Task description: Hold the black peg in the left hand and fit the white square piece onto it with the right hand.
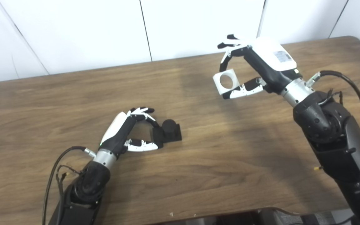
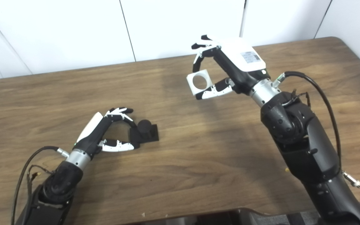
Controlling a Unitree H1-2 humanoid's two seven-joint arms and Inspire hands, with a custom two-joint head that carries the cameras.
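- The table [image 1: 198, 175] was brown wood grain, with white wall panels [image 1: 89, 31] behind its far edge.
- The peg [image 1: 167, 131] was black: a round stub standing upright on a square base. It sat on the table left of centre, its base flat on the wood as far as could be seen.
- The left hand [image 1: 127, 131] lay low over the table just left of the peg. Its fingers [image 1: 142, 112] curled over toward the peg's top from the far side and its thumb [image 1: 142, 146] reached the base's near left edge. The fingertips touched the peg's left side, so the hand was closed on the peg, which was not lifted.
- The white piece [image 1: 226, 82] was a square block with a round hole through its middle; the table showed through the hole.
- The right hand [image 1: 252, 67] was raised well above the table at the right rear. It pinched the white piece between its thumb [image 1: 242, 90] below and a finger [image 1: 225, 61] above, with the hole facing the cameras.
- The white piece was held in the air, well apart from the peg, up and to the right of it.
- Black cables [image 1: 355, 90] looped by both forearms.
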